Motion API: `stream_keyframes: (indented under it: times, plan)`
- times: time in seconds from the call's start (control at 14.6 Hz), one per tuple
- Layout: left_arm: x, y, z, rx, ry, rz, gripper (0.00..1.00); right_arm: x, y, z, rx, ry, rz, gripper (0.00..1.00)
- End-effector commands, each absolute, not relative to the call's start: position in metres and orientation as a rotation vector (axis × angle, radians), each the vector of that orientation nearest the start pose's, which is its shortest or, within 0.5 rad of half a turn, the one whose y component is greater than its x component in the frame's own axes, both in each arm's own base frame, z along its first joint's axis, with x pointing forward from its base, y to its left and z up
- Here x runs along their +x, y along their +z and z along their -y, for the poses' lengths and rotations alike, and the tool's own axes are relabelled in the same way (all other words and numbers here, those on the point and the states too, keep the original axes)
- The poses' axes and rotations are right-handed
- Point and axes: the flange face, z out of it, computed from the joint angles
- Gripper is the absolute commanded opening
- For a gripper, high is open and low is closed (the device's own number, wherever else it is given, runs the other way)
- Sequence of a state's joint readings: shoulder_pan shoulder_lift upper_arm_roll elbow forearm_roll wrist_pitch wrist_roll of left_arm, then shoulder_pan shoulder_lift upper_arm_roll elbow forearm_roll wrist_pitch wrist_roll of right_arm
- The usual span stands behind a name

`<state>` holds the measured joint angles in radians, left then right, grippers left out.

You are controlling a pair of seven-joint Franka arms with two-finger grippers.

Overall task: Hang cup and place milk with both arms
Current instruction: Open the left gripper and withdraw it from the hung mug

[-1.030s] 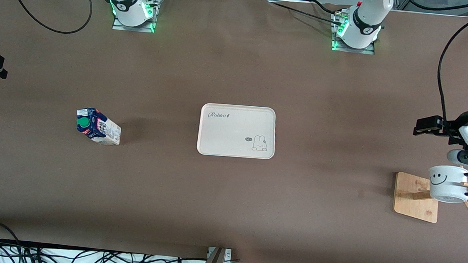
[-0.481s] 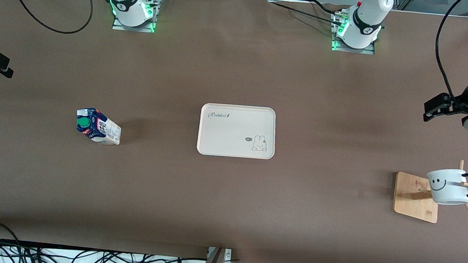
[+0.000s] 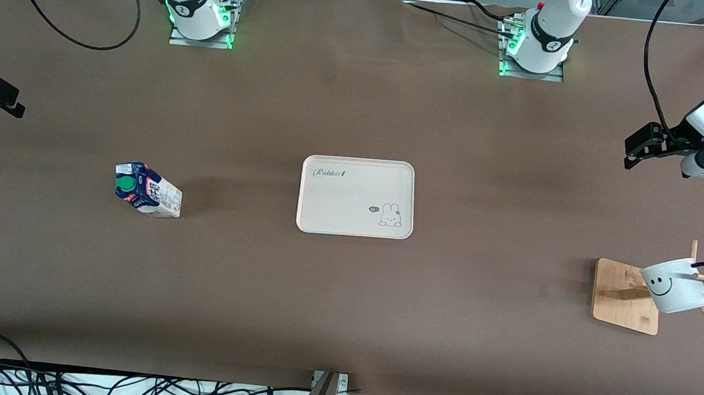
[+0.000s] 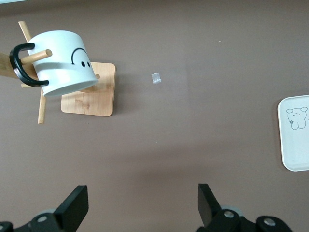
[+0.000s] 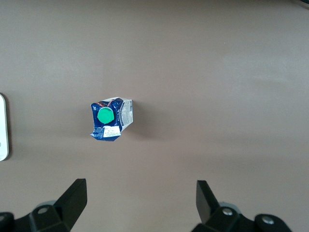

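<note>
A smiley-face cup (image 3: 674, 289) hangs by its black loop handle on a peg of the wooden mug rack (image 3: 626, 295), near the surface's (image 3: 343, 310) edge at the left arm's end; tilted mouth-down, it appears to rest on the peg alone, which suggests the hanging half of the job is done. The left end effector (image 4: 142, 205) hovers empty over that same edge, its fingers spread wide and well apart from the cup. At the right arm's end, the milk carton (image 3: 147, 189) stands upright on the bare surface, green cap up, well apart from the cream rabbit-print tray (image 3: 356, 196) at the surface's centre, its likely destination. The right end effector (image 5: 140, 200), fingers also parted and holding nothing, hangs over the surface near the carton, apparently poised to collect it.
</note>
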<state>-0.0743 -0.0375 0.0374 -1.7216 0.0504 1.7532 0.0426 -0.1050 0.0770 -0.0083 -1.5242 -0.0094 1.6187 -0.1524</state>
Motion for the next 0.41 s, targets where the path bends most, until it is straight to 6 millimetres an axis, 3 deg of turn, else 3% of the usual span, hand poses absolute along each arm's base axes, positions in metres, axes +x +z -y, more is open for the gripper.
stream_keyframes:
  times: [0.0,0.34]
  plan:
    - [0.5524,0.5910,0.0079,-3.107,-0.129,-0.089,1.00,0.5728,0.6097,0.0644,-3.137,-0.023,0.055,1.00]
    - [0.5523,0.5903,0.0070,-3.107,-0.119,-0.086,1.00,0.5726,0.6109,0.0640,-3.142,-0.022,0.060,1.00]
